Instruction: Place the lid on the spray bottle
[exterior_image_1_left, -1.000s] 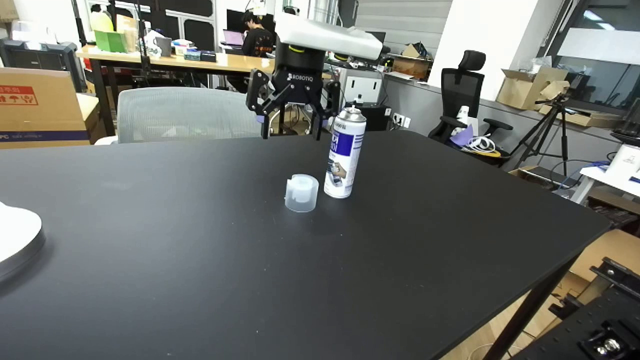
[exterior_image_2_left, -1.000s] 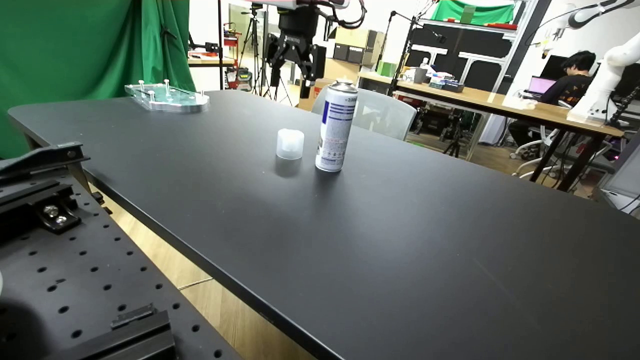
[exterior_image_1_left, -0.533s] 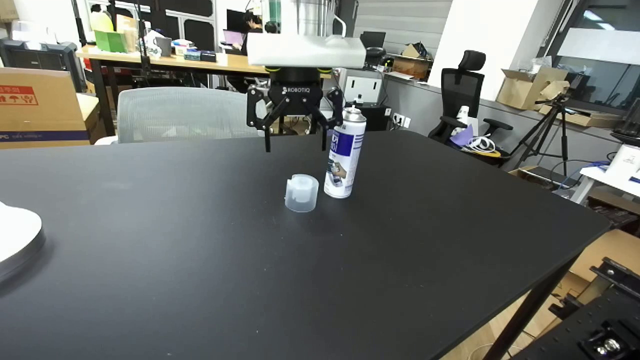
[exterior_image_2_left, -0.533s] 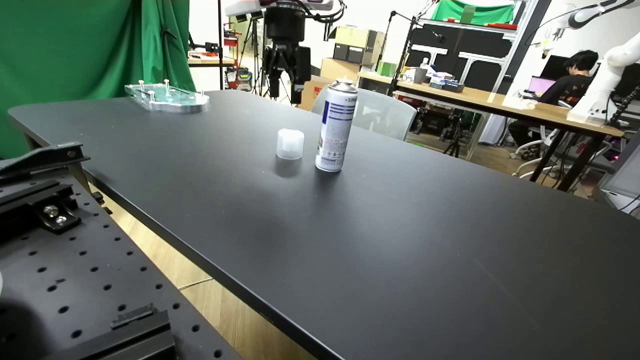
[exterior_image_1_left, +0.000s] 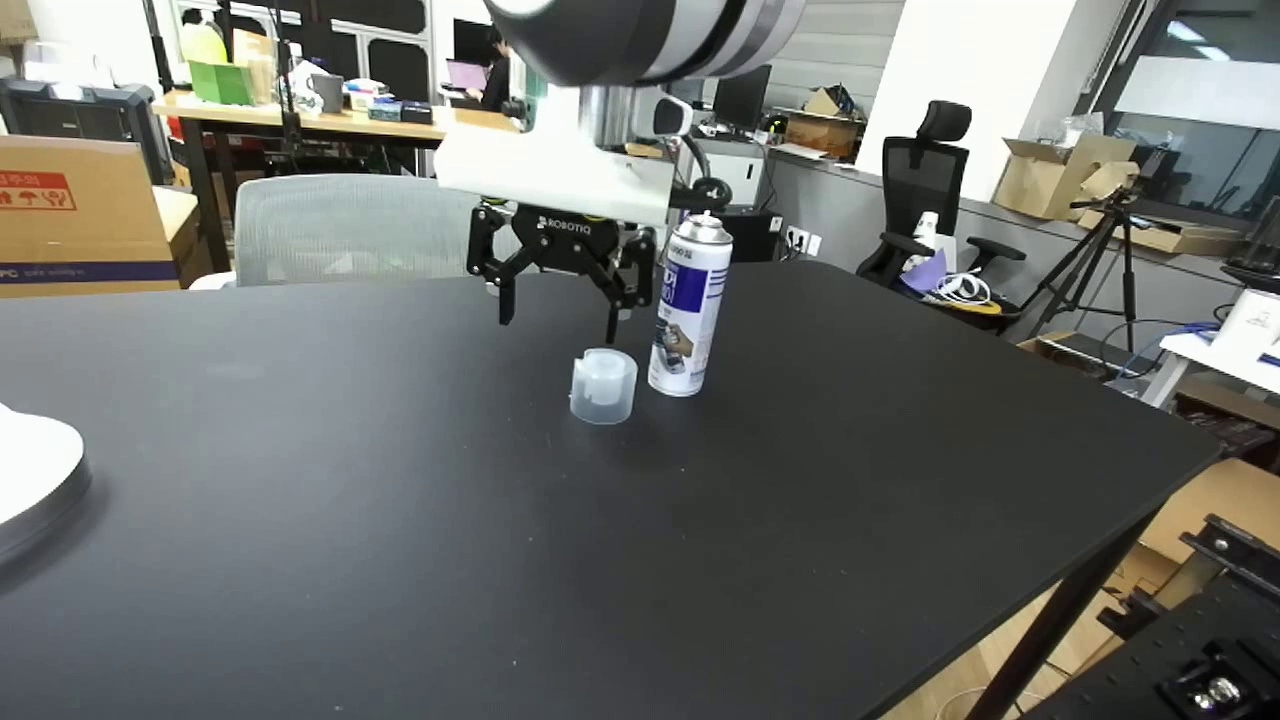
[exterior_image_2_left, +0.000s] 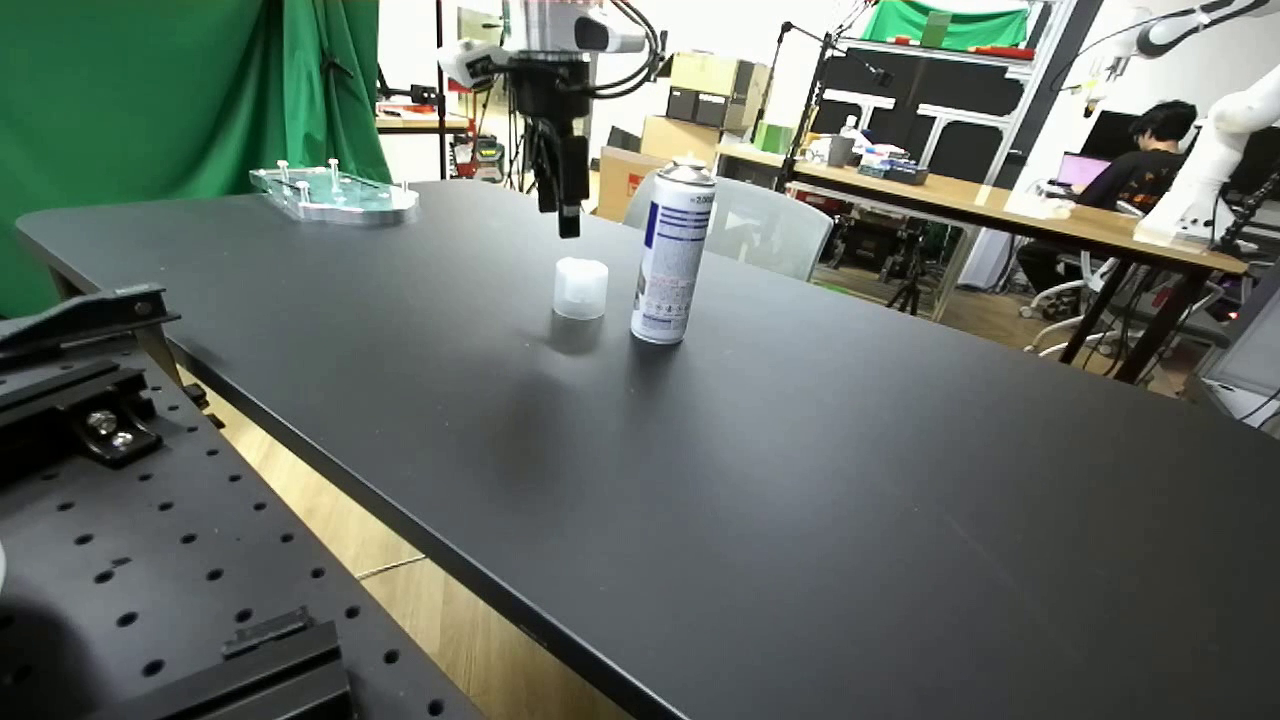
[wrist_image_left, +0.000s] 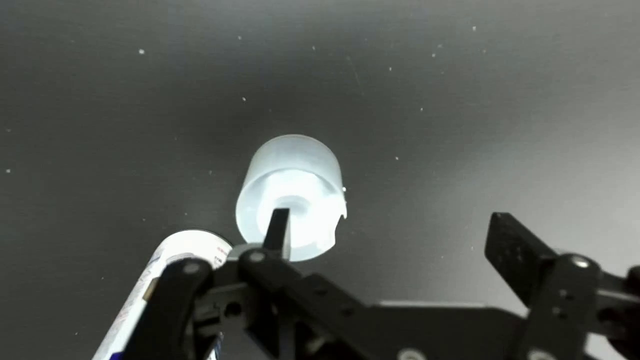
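Wrist view lets me look down on the lid (wrist_image_left: 295, 155), notched rim upward, with one of the dark fingers (wrist_image_left: 276, 230) covering part of it. Those fingers are spread wide apart. In both exterior views the lid sits on the black table (exterior_image_1_left: 400, 560), just left of the upright spray bottle (exterior_image_1_left: 690, 310) and apart from it. The gripper (exterior_image_1_left: 559, 330) hangs over the table, left of the bottle and higher than the lid; in an exterior view a gap shows between fingertip (exterior_image_2_left: 569, 222) and lid. Beyond the table's far edge I see a pale mesh chair (exterior_image_1_left: 350, 230). Far left in an exterior view hangs a green curtain (exterior_image_2_left: 150, 120); far right, someone in black (exterior_image_2_left: 1145, 170) sits at a laptop (exterior_image_2_left: 1082, 168).
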